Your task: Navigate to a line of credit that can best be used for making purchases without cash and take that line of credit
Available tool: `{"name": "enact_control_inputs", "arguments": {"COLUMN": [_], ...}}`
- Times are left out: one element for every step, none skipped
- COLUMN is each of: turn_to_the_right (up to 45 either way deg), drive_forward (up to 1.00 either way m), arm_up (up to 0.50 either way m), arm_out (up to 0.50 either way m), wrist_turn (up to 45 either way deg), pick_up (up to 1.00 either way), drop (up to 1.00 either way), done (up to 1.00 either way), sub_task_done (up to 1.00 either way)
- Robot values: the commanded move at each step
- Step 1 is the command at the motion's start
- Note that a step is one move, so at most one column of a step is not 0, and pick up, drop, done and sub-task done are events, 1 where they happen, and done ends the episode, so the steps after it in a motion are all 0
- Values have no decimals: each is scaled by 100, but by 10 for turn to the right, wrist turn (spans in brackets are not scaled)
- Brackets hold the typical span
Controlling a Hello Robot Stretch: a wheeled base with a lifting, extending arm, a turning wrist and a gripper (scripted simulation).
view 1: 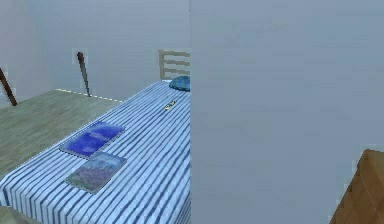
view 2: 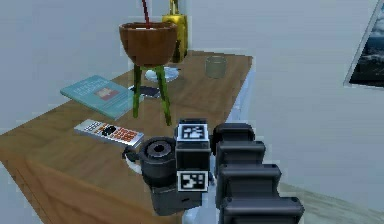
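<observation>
1. The gripper (view 2: pixel 140 157) is being seen low at the wooden table (view 2: pixel 45 150), near its front edge. Whether anything is being held cannot be told.
2. A small dark flat thing (view 2: pixel 147 92) is being judged the likeliest credit card, though this is not certain. It is lying farther across the table, straight out beyond the gripper.
3. It is being crowded by the green legs of the plant stand (view 2: pixel 140 85), so open room is being left mainly on the near side.
4. A remote (view 2: pixel 108 130) is lying just beside that path.
</observation>
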Motion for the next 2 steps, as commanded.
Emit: {"name": "enact_control_inputs", "arguments": {"turn_to_the_right": [0, 0], "drive_forward": [0, 0], "arm_up": [0, 0], "arm_out": [0, 0], "wrist_turn": [0, 0], "pick_up": [100, 0], "drop": [0, 0], "done": [0, 100], "sub_task_done": [0, 0]}}
